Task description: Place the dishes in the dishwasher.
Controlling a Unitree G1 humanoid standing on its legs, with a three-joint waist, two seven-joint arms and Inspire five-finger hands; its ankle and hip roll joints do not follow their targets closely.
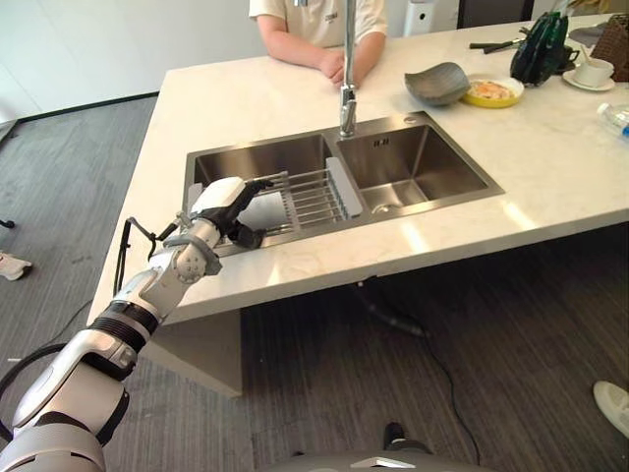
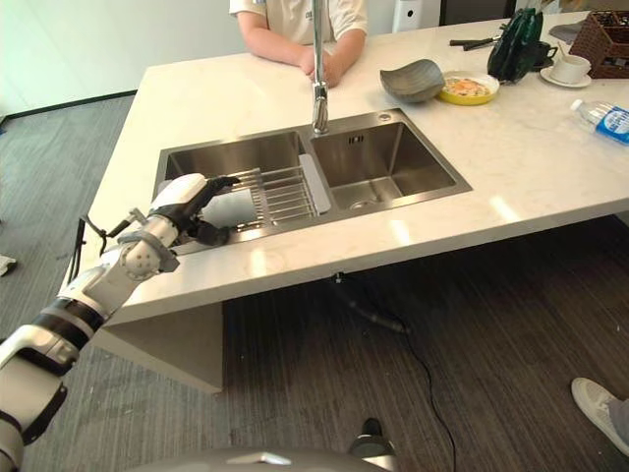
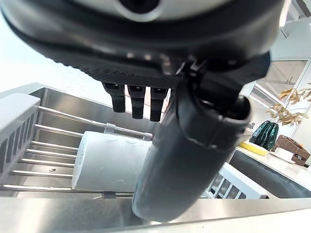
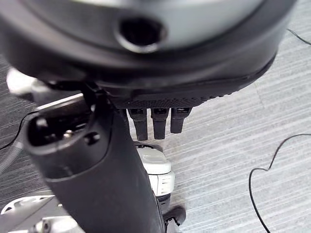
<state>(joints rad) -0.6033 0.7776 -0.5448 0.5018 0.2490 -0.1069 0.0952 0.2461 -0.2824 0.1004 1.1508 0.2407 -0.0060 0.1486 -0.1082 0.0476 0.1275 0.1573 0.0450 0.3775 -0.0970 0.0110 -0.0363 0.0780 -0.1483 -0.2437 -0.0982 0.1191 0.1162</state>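
Observation:
A white cup (image 3: pixel 109 162) lies on its side on the wire dish rack (image 1: pixel 310 192) in the left basin of the steel sink (image 1: pixel 413 162). My left hand (image 1: pixel 224 202) hovers over the rack's near left end, fingers straight and thumb spread, just short of the cup and holding nothing. A grey bowl (image 1: pixel 437 83), a yellow plate with food (image 1: pixel 493 91) and a white cup on a saucer (image 1: pixel 593 71) stand on the counter at the far right. In its wrist view my right hand (image 4: pixel 97 184) hangs open above the grey floor.
A tall faucet (image 1: pixel 348 69) rises behind the sink's divider. A person (image 1: pixel 319 29) leans on the counter's far side. A dark green vase (image 1: pixel 541 44), a wicker basket (image 2: pixel 604 39) and a water bottle (image 2: pixel 601 118) sit at the right end.

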